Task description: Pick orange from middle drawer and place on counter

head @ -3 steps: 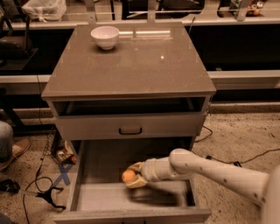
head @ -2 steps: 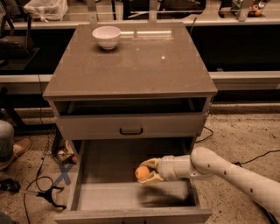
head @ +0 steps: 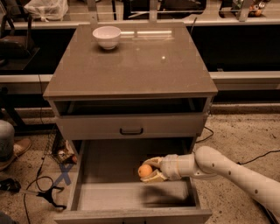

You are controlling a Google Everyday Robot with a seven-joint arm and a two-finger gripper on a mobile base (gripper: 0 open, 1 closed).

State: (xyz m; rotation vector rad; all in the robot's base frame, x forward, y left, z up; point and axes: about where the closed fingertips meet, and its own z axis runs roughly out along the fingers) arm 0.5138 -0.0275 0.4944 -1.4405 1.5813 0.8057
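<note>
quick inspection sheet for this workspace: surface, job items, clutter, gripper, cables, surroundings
surface: counter holds only a white bowl at its back left
job's things: orange is inside the open middle drawer, right of centre, not yet on the counter
clutter: nothing seen in the drawer besides the orange
grippers: gripper reaches into the drawer from the right, fingers closed on the orange from above and below
cables: black cables on the floor left of the cabinet, another to its right
surroundings: blue tape cross on the floor, white bag on the shelf behind
</note>
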